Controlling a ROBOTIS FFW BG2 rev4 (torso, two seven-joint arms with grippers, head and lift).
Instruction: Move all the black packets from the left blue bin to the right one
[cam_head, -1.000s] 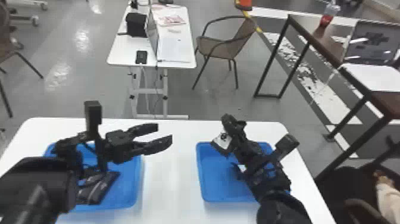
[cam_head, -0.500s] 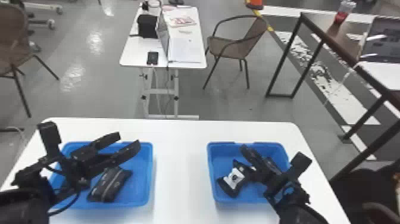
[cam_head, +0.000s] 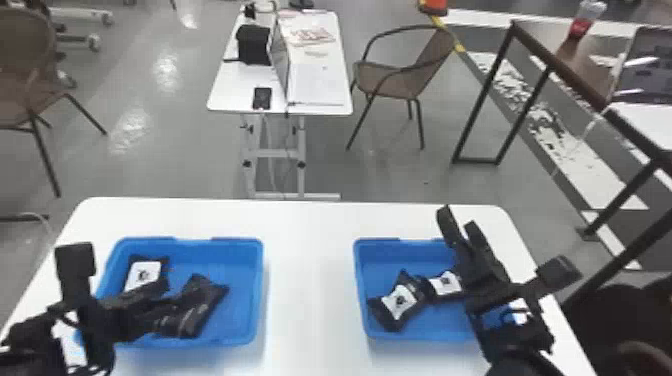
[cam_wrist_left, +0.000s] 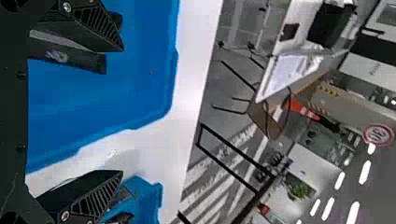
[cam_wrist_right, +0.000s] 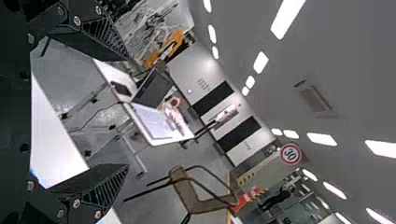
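Note:
In the head view, my left gripper (cam_head: 167, 300) is low over the left blue bin (cam_head: 255, 290), beside a black packet (cam_head: 202, 302); another black packet with a white label (cam_head: 142, 275) lies behind it. My right gripper (cam_head: 462, 225) stands open above the right part of the right blue bin (cam_head: 361, 285). Two labelled packets, one at the front left (cam_head: 397, 302) and one beside it (cam_head: 445, 284), lie in that bin. In the left wrist view my left gripper (cam_wrist_left: 123, 111) is wide open, a dark packet (cam_wrist_left: 70, 58) by one finger. My right gripper (cam_wrist_right: 127, 112) holds nothing.
Both bins stand on a white table (cam_head: 310, 280), with a bare strip between them. Beyond it are a second white table (cam_head: 320, 95) with a laptop and phone, a brown chair (cam_head: 395, 80) and a dark-framed table (cam_head: 540, 45) at the right.
The left gripper has come down and left over the left bin. The right gripper has let go of a labelled packet, now lying in the right bin, and moved right. The head view has shifted.

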